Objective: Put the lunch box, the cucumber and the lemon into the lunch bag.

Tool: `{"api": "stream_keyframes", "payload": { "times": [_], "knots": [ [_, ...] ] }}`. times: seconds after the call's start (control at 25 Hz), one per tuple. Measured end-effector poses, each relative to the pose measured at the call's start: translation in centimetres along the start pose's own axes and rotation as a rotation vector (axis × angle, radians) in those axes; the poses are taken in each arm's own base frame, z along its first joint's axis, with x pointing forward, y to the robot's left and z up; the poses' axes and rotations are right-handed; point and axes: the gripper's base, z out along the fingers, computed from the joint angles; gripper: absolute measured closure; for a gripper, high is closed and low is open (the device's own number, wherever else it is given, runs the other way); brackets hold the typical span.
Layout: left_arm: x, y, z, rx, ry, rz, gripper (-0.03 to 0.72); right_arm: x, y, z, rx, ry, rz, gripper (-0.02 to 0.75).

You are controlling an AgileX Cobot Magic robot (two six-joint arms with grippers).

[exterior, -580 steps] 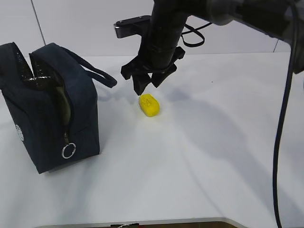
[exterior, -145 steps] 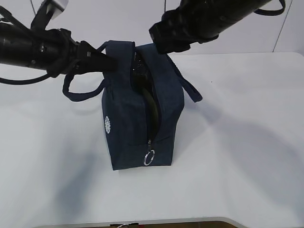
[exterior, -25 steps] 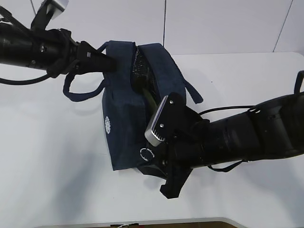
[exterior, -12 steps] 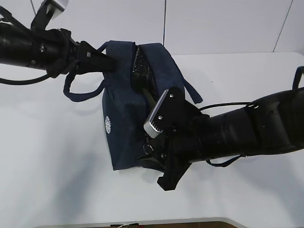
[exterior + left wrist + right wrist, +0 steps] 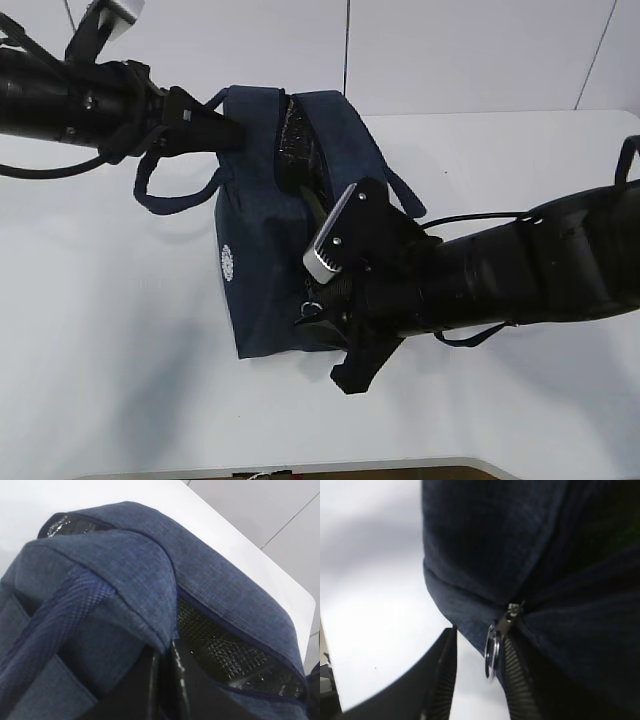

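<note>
Navy lunch bag (image 5: pixel 265 250) stands on our white table (image 5: pixel 110 330); our left gripper (image 5: pixel 165 680) pinches its top edge; our right gripper (image 5: pixel 475 680) brackets the ring pull (image 5: pixel 492 656), grip unclear.

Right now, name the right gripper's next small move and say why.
Probably finish closing the right gripper on the ring pull: the ring hangs between its fingers, apparently not yet pinched, while the left gripper pinches the lunch bag at its top edge.
</note>
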Motion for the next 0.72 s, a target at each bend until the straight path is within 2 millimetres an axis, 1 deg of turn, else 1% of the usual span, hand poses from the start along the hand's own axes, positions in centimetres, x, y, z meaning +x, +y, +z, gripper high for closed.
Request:
{"api": "stream_keyframes", "payload": {
  "times": [0.28, 0.52, 0.72],
  "knots": [
    [0.00, -0.01, 0.00, 0.002, 0.000, 0.000, 0.698, 1.02, 0.08, 1.02, -0.020, 0.034, 0.023, 0.490],
    [0.01, -0.03, 0.00, 0.004, 0.001, 0.000, 0.698, 0.43, -0.06, 1.03, -0.025, 0.010, 0.027, 0.490],
    [0.01, -0.03, 0.00, 0.004, 0.001, 0.000, 0.698, 0.36, -0.10, 1.04, -0.024, 0.008, 0.027, 0.490]
  ]
}}
